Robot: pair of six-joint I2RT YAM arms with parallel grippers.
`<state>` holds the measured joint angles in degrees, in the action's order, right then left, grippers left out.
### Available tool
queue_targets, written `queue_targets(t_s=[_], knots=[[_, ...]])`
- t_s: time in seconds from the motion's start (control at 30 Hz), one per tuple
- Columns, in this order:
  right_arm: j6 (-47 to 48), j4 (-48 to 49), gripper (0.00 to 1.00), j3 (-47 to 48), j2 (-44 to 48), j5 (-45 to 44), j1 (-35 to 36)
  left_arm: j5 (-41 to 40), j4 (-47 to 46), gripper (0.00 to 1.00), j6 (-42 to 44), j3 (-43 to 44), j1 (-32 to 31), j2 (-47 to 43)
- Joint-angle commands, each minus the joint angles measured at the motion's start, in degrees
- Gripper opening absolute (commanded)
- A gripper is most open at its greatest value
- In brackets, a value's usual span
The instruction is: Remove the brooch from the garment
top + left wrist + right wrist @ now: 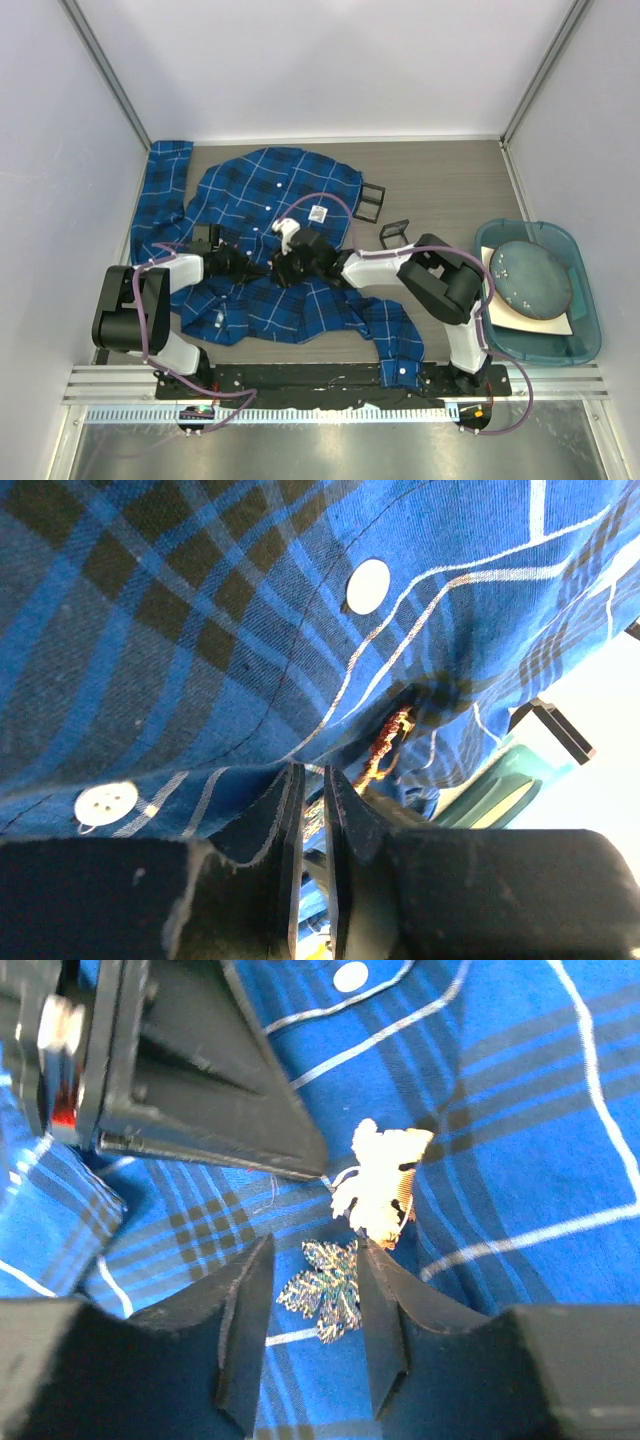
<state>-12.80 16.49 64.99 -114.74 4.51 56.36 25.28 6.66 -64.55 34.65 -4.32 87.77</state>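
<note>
Left pincer (312, 780) nearly closed, right pincer (315, 1252) apart

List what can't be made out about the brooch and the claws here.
- Top view: the left claw and right claw cover the brooch.
- Left wrist view: a garment fold hides most of the brooch; whether the claw pinches cloth is lost in shadow.
- Right wrist view: pale shape washed out by glare; unidentifiable.

Layout around the garment (250, 200) on the table (450, 180)
The brooch (322, 1288) lies on its middle, between the fingers of the right gripper (315, 1250), with the left gripper (312, 775) alongside; two small stands (372, 203) sit just off its right edge, and a tub (590, 330) holding a disc (535, 280) sits further right
</note>
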Motion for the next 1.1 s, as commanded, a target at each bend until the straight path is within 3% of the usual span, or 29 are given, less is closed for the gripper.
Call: queue_targets(t_s=[0.0, 0.3, 0.5, 0.67, 0.83, 1.07], knots=[[-16.1, 0.91, 0.47, -0.56, 7.59, 8.84, -5.46, -1.11, -0.59, 0.17, 2.41, -0.64, 0.27, -1.28], [-19.99, -1.11, 0.48, 1.89, 6.02, 12.1, -8.46, -0.93, -1.03, 0.18, 2.59, -1.26, 0.27, -2.77], [-19.28, -2.25, 0.38, 5.14, 2.06, 12.45, -8.46, -0.75, 0.11, 0.21, 2.77, -1.08, 0.36, -5.93], [-17.53, -3.83, 0.35, 5.94, 0.31, 10.52, -8.46, -2.08, 0.99, 0.38, 3.21, -0.91, 0.36, -8.66], [-15.6, -4.89, 0.34, 6.81, -0.75, 11.04, -8.55, 2.67, 0.11, 0.53, 5.22, 3.04, 0.19, -4.19], [-13.75, -7.43, 0.38, 8.66, -0.14, 12.8, -8.9, -1.19, 0.46, 0.56, 5.4, 0.78, -0.34, -7.78]])
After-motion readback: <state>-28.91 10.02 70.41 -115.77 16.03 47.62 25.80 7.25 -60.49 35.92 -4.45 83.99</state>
